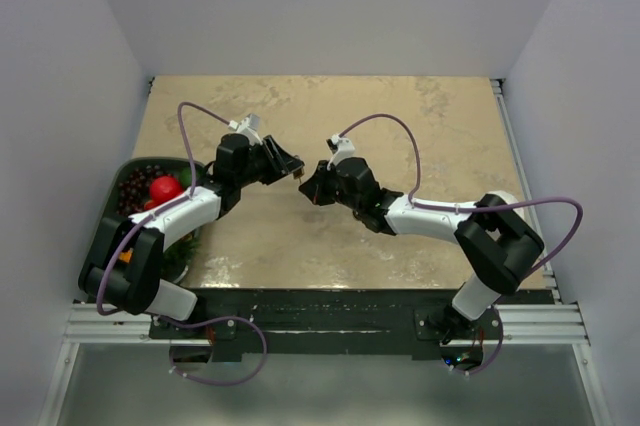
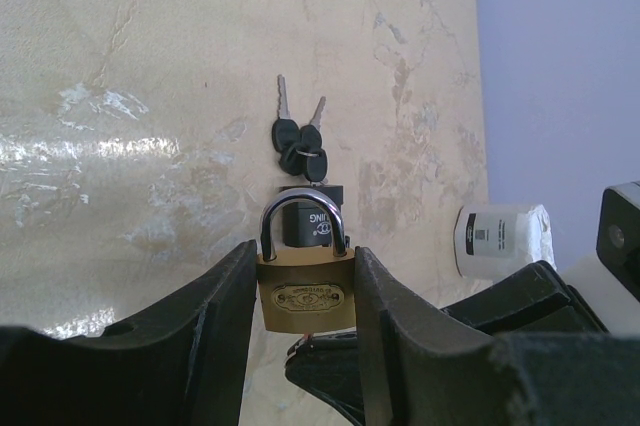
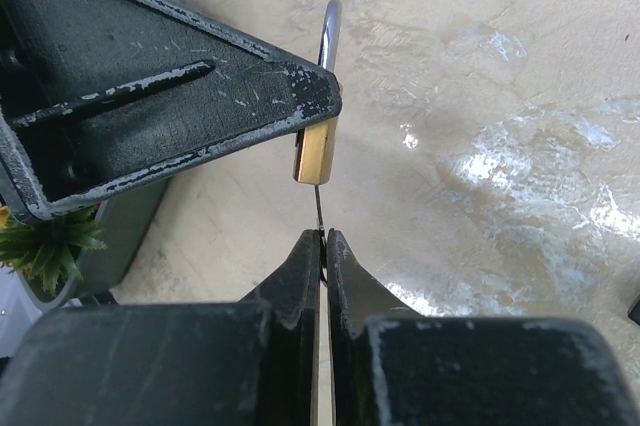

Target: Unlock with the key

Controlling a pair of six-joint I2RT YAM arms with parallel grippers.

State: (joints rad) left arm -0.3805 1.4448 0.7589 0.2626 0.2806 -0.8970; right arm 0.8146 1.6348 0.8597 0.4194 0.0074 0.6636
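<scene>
Brass padlock (image 2: pixel 305 294) clamped by its sides in the left claw (image 2: pixel 305 271), held above the surface (image 2: pixel 140 66), shackle closed; right claw (image 3: pixel 323 243) clenched on the key (image 3: pixel 318 214), blade meeting the padlock's underside; spare keys (image 2: pixel 300 141) lie on the surface just beyond.

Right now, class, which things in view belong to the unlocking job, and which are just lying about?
In the job: padlock, key, left gripper, right gripper.
Lying about: spare keys, bowl, plant.
</scene>
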